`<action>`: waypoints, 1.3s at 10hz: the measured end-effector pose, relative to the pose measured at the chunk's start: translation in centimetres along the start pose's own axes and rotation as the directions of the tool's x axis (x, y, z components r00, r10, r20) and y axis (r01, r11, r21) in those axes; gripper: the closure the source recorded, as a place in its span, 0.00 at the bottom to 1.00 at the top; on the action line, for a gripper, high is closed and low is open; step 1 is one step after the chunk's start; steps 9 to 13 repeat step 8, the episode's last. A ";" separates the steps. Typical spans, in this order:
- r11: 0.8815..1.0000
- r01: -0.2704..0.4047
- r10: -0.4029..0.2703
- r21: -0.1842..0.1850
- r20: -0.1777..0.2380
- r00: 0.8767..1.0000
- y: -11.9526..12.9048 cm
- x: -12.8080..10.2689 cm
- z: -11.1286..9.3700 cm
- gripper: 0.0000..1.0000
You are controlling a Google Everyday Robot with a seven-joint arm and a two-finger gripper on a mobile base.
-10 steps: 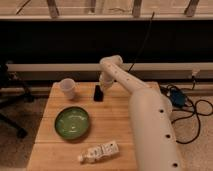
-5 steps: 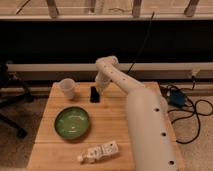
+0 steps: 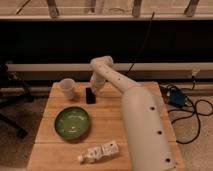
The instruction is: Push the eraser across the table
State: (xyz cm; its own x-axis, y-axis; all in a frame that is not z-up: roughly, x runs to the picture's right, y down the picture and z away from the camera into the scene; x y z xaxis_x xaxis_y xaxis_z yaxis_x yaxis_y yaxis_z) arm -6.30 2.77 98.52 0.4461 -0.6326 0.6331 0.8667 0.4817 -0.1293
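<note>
Pushing cleanly requires steady, low contact: the hand (image 3: pixel 92 90) sits at the eraser (image 3: pixel 90 95) beside the white cup (image 3: pixel 67 88) on the bench (image 3: pixel 107 125).

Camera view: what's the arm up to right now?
The single arm reaches over the table with its gripper down at the far side, right beside the small black eraser, apparently to push it. The eraser lies next to the white cup. A green bowl sits nearer the camera, and a white bottle lies near the front edge.
</note>
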 end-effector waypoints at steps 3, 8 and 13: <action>0.998 0.055 -0.054 -0.008 0.012 0.998 -1.5 -1.3 0.5 0.92; 0.997 0.073 -0.073 -0.010 0.017 0.997 -2.0 -1.7 0.7 0.92; 0.997 0.073 -0.073 -0.010 0.017 0.997 -2.0 -1.7 0.7 0.92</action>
